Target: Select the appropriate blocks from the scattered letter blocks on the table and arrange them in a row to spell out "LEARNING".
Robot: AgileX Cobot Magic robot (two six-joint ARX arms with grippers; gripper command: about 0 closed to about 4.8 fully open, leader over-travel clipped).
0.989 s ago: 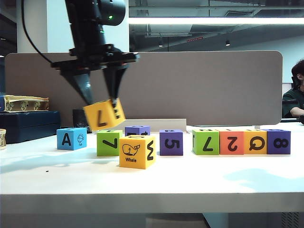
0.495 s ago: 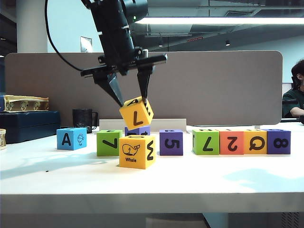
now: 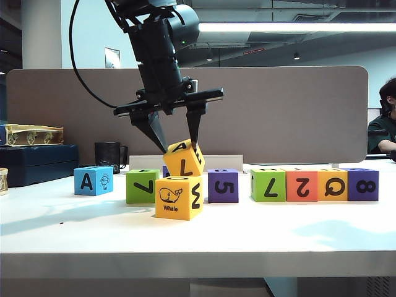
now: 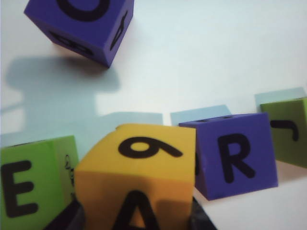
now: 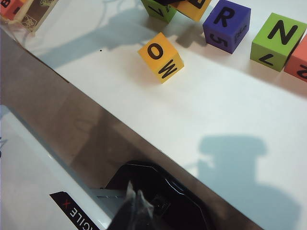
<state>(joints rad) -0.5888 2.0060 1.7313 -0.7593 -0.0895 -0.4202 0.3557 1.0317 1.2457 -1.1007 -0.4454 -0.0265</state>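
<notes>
The left end effector (image 3: 176,137) grips a tilted yellow block (image 3: 184,158) just above the surface (image 3: 260,229), behind the whale block (image 3: 178,197), while the right end effector (image 5: 136,208) sits well apart, closed and empty.

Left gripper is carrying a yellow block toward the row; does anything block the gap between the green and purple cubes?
No: the left gripper holds the yellow block tilted over that gap. The whale cube sits nearer the camera, not in it.
</notes>
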